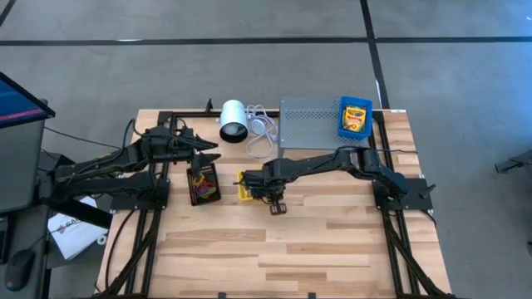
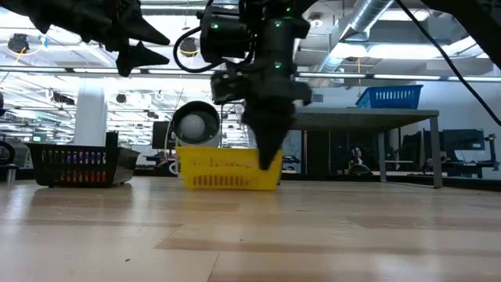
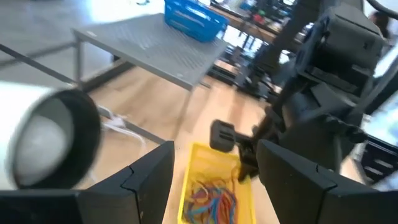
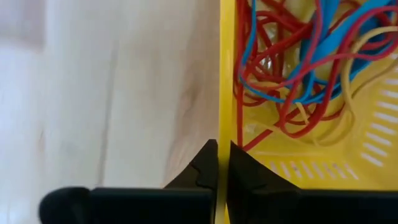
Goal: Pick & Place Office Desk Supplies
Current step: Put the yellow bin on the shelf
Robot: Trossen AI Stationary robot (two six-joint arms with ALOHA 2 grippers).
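- Near the centre of the high view, the right gripper [image 1: 275,203] has its two fingers pinched almost together on the thin rim of the yellow tray [image 1: 243,186], one finger outside the wall and one inside; the right wrist view shows only a sliver of yellow between them
- Inside that tray lies a tangle of red, blue and yellow rubber bands [image 4: 298,56], piled toward the upper right of the right wrist view, well clear of the fingers
- Risk one: the hold is on a narrow plastic edge at one side, so on lifting, the tray would likely hang tilted and could slip out or spill the bands
- Risk two: a drag rather than a lift may catch the tray's base on the wooden table [image 1: 332,249]
- Left of centre in the high view, the left gripper [image 1: 209,147] hangs above the table with fingers part open and empty, near the black tray [image 1: 202,184]; it is close enough that a sideways carry could brush it
- At the upper right of the high view, the crayon box [image 1: 355,117] rests in the blue tray [image 1: 342,131] on the grey rack [image 1: 307,124], out of the way
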